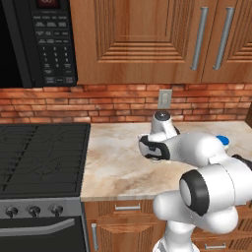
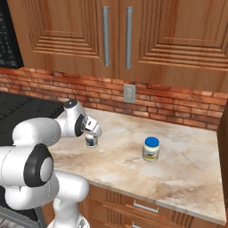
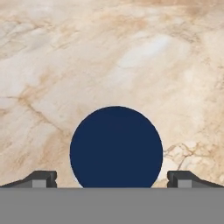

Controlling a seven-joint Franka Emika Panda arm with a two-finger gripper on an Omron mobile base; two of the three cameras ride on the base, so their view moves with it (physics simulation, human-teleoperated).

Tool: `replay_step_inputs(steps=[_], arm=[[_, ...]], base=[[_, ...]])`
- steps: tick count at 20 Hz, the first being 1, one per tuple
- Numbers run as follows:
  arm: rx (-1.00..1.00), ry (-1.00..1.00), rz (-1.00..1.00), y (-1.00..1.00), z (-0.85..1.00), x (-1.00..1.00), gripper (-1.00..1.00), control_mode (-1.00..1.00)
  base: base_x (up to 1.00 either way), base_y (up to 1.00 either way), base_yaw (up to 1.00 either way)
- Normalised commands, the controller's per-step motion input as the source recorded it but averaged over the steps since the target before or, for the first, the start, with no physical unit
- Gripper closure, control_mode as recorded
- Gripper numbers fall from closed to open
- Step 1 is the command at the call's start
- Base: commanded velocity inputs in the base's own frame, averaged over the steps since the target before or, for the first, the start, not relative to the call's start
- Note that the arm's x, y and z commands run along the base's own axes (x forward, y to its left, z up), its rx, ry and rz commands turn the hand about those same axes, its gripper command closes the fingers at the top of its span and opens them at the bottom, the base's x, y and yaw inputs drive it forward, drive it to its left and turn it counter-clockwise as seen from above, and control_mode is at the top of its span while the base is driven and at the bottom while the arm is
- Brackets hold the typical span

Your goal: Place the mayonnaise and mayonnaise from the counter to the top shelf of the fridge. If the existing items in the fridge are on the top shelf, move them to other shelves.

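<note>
Item one: mayonnaise jar (image 2: 151,149), blue lid, standing upright on the tabletop (image 2: 187,169), well apart from the arm and untouched.

Item two: second jar (image 2: 91,140), also on the tabletop, directly beneath the tool (image 3: 112,178). From the hand view its dark round lid (image 3: 116,146) sits centred between the two fingertips (image 3: 41,178), which stand wide apart on either side, clear of it.

Tool: open, gripping nothing.

Progress, as judged: neither jar lifted, none delivered to the fridge. First pick-up lined up; closing, lifting and both transfers remain.
</note>
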Motion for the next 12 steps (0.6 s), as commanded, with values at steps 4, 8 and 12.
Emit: replay_step_inputs(steps=[4,8,12], arm=[[0.0,0.0,0.0,-0.04,-0.16,0.0,-1.0,-1.0],[0.0,0.0,0.0,-0.11,-0.11,0.0,-1.0,-1.0],[0.0,0.0,0.0,-0.09,-0.03,0.0,-1.0,-1.0]], base=[[0.0,0.0,0.0],[0.0,0.0,0.0],[0.0,0.0,0.0]])
